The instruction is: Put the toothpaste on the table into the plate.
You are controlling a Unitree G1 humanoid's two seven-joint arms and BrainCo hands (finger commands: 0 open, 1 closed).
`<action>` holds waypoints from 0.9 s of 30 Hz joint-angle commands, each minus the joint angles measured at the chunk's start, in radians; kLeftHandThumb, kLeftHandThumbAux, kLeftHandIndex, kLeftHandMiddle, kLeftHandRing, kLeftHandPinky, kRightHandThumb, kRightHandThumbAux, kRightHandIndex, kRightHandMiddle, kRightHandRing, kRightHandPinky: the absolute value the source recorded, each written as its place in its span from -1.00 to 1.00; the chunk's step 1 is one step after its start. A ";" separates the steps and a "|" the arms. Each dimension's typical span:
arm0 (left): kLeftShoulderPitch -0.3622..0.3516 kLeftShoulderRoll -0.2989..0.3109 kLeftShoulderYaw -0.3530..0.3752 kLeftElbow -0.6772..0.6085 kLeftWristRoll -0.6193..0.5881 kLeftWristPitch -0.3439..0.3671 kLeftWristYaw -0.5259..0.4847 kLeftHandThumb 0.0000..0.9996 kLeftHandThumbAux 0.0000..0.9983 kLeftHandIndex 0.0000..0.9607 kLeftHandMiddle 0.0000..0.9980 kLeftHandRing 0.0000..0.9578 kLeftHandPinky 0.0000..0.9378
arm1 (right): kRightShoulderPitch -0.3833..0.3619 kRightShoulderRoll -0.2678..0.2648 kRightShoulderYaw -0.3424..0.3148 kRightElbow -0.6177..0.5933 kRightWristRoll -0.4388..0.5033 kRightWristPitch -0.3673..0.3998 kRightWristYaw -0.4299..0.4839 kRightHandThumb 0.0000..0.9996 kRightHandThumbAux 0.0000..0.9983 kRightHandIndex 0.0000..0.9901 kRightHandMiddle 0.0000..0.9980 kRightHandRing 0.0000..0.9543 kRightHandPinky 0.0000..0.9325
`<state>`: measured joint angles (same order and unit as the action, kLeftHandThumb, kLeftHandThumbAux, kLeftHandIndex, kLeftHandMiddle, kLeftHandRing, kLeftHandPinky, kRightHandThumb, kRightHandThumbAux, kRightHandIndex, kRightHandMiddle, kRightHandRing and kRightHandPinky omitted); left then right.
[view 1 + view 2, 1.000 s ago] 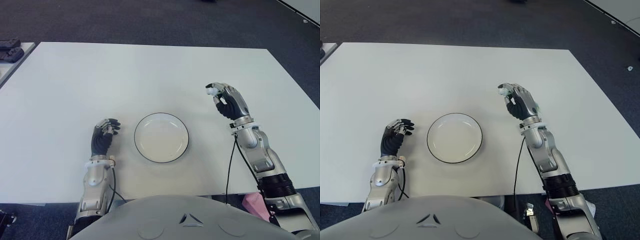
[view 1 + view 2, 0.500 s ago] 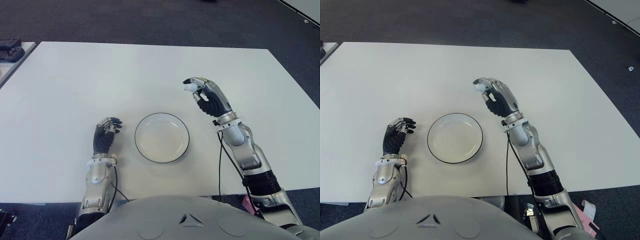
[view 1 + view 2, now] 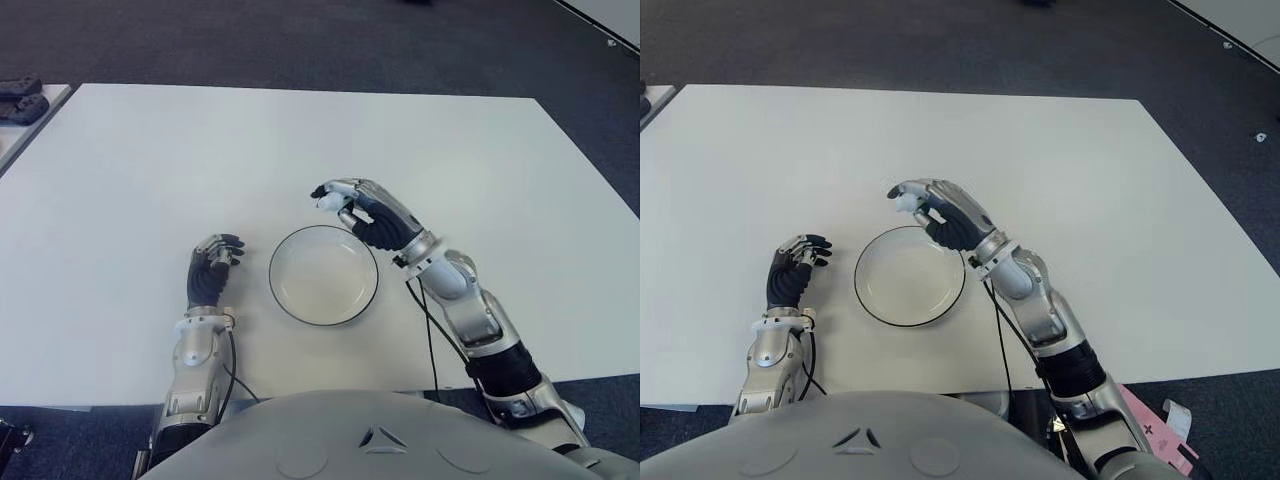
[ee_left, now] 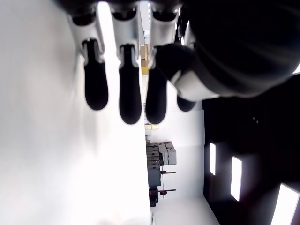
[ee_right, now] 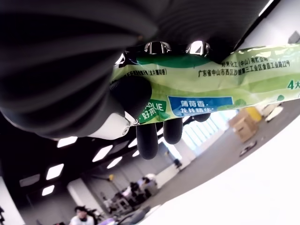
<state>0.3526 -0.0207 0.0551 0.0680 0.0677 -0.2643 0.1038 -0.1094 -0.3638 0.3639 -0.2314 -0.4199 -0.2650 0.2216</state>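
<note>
A green toothpaste tube (image 5: 211,84) lies across my right hand's palm, with the fingers (image 5: 146,140) curled over it. In the eye views the hand hides all but the whitish end of the tube. My right hand (image 3: 365,212) hovers over the far right rim of the white, dark-edged plate (image 3: 272,278), which has nothing in it. The plate sits on the white table (image 3: 150,170) near its front edge. My left hand (image 3: 210,272) shows just left of the plate, fingers (image 4: 129,89) loosely bent and holding nothing.
Dark objects (image 3: 20,98) sit on a separate surface at the far left. Dark carpet surrounds the table. A pink item (image 3: 1160,440) shows below the table's front right edge. Bare tabletop stretches behind and to both sides of the plate.
My right hand, still holding the toothpaste, has swung left from well to the right of the plate to above its far right rim. The left hand has not moved.
</note>
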 commanded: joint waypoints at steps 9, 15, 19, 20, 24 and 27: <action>0.003 -0.013 -0.006 0.041 0.011 0.003 0.015 0.68 0.35 -0.08 -0.08 0.02 0.04 | -0.043 0.014 0.097 0.068 -0.055 -0.067 0.080 0.93 0.31 -0.20 0.01 0.22 0.60; 0.007 -0.014 -0.005 0.040 0.010 -0.001 0.016 0.68 0.35 -0.09 -0.08 0.03 0.04 | -0.035 0.041 0.140 0.113 -0.090 -0.054 0.085 0.91 0.31 -0.19 0.06 0.24 0.69; 0.012 -0.014 -0.003 0.040 0.009 -0.009 0.015 0.68 0.35 -0.10 -0.08 0.03 0.05 | -0.002 0.049 0.147 0.126 -0.054 -0.028 0.118 0.91 0.31 -0.19 0.07 0.24 0.69; 0.013 -0.014 -0.003 0.040 0.009 -0.010 0.015 0.68 0.35 -0.10 -0.08 0.03 0.05 | 0.004 0.049 0.147 0.127 -0.050 -0.024 0.124 0.91 0.31 -0.19 0.07 0.24 0.69; 0.015 -0.014 -0.001 0.042 0.012 -0.015 0.017 0.68 0.35 -0.10 -0.08 0.03 0.04 | 0.028 0.044 0.145 0.143 -0.050 -0.030 0.124 0.91 0.31 -0.19 0.08 0.25 0.71; 0.017 -0.013 0.000 0.041 0.011 -0.013 0.017 0.68 0.35 -0.10 -0.08 0.03 0.04 | 0.038 0.043 0.146 0.172 -0.059 -0.041 0.113 0.91 0.31 -0.19 0.08 0.25 0.73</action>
<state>0.3550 -0.0318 0.0579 0.0822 0.0718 -0.2975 0.1119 -0.0868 -0.3155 0.5102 -0.0932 -0.4793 -0.3057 0.3394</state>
